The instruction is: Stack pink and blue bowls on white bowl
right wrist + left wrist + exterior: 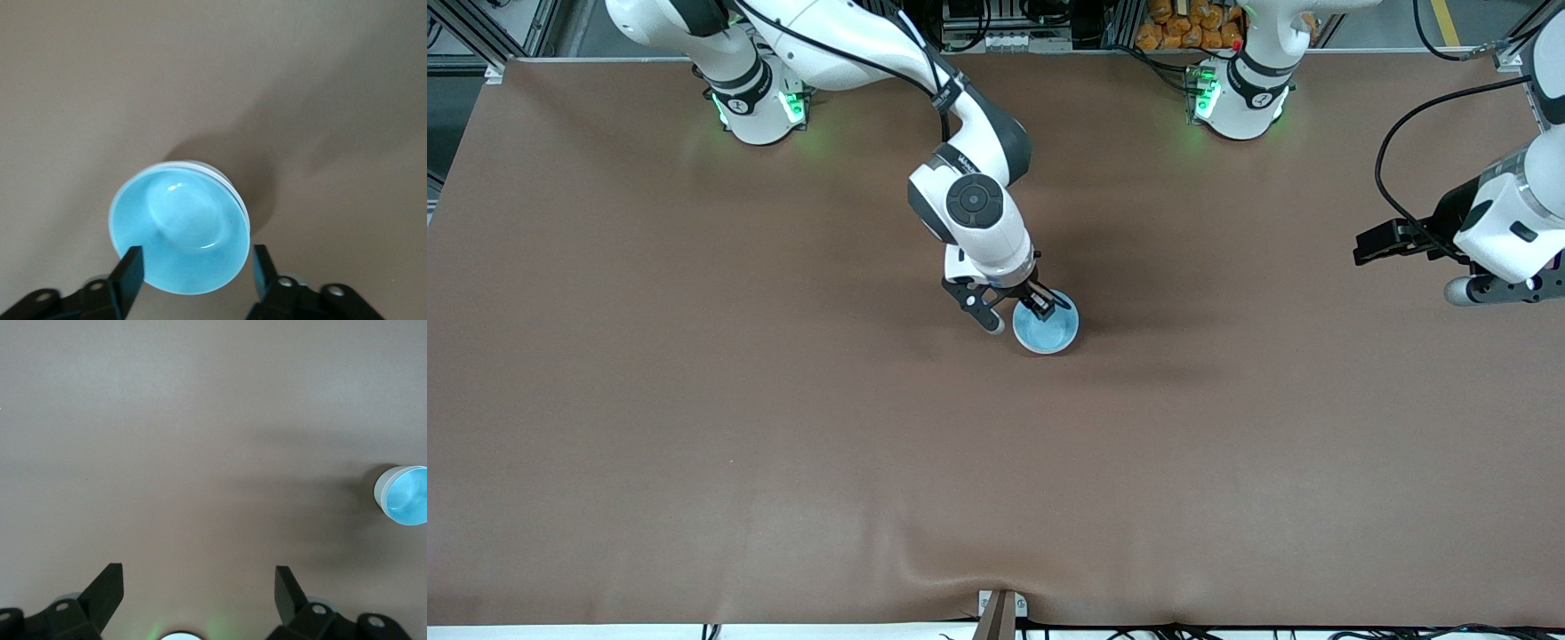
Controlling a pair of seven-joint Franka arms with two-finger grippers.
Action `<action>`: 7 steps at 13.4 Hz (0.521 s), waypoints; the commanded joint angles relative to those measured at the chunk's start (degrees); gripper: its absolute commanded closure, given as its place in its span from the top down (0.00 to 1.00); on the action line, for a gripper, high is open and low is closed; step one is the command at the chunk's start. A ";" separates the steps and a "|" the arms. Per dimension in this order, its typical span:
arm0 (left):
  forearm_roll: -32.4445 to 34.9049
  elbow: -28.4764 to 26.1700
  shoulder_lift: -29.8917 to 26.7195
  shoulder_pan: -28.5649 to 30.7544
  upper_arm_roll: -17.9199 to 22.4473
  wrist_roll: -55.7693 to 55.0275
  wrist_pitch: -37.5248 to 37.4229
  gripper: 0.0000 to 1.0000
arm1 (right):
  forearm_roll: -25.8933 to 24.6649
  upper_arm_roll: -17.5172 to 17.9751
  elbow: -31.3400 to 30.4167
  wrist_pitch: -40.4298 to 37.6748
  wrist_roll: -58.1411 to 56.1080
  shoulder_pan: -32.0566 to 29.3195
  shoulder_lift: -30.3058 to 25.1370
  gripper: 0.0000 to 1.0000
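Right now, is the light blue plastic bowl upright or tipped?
Upright. The light blue plastic bowl sits level with its open mouth up, nested in a pale bowl's rim, and holds nothing.

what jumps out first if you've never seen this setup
The blue bowl in the middle of the brown table, sitting on top of a stack whose white rim shows beneath it. The right gripper is above that bowl, jaws opening clear of its rim. The left gripper waits, open, over the left arm's end of the table.

Bare table [694,400] all around the bowl stack [1049,331].
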 commanded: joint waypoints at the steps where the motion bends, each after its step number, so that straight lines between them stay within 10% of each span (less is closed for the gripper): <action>1: 1.18 -5.38 -4.47 0.22 -0.65 -0.35 2.64 1.00 | -1.65 0.31 -0.74 -8.34 -7.20 -4.54 -6.36 1.00; 7: 1.62 -4.68 -3.86 0.40 -0.65 -0.35 2.03 1.00 | -1.65 0.31 -1.27 -27.94 -42.17 -18.77 -16.74 1.00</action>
